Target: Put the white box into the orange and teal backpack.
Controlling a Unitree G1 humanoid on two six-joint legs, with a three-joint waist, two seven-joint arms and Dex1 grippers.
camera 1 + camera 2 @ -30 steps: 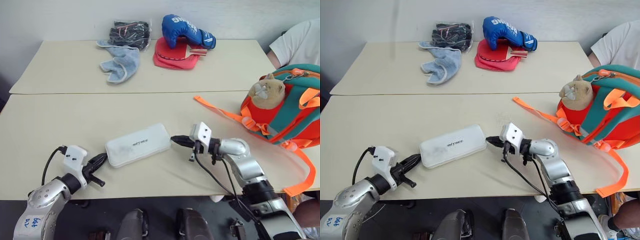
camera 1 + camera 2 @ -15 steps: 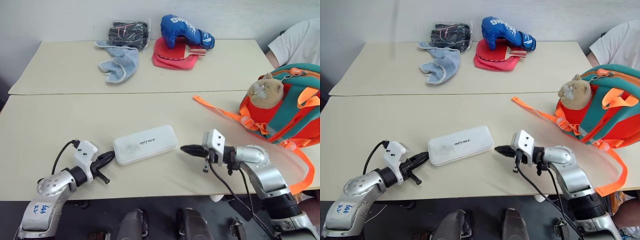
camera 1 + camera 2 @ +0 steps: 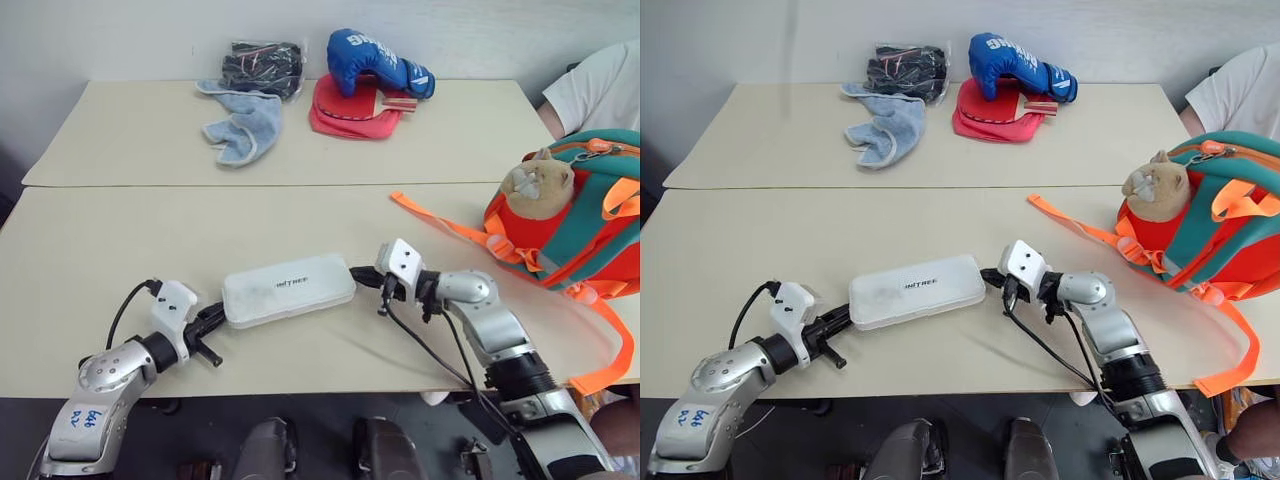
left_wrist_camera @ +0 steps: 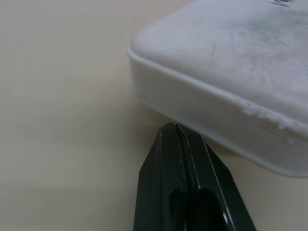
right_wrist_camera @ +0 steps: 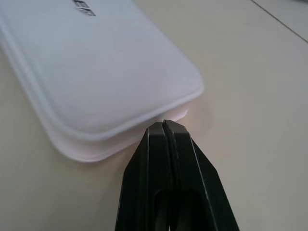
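While our left gripper (image 3: 215, 318) and right gripper (image 3: 360, 277) are both fully closed and holding nothing, each tip sits at one short end of the white box (image 3: 289, 289), pinching it between them. Box lies flat on the table (image 3: 120, 230), near the front edge, roughly mid-width. Left wrist view: tip right against the box's side wall, contact likely. Right wrist view: same at the opposite end. Orange and teal backpack (image 3: 590, 215) stands at the table's right edge, well apart from the box.
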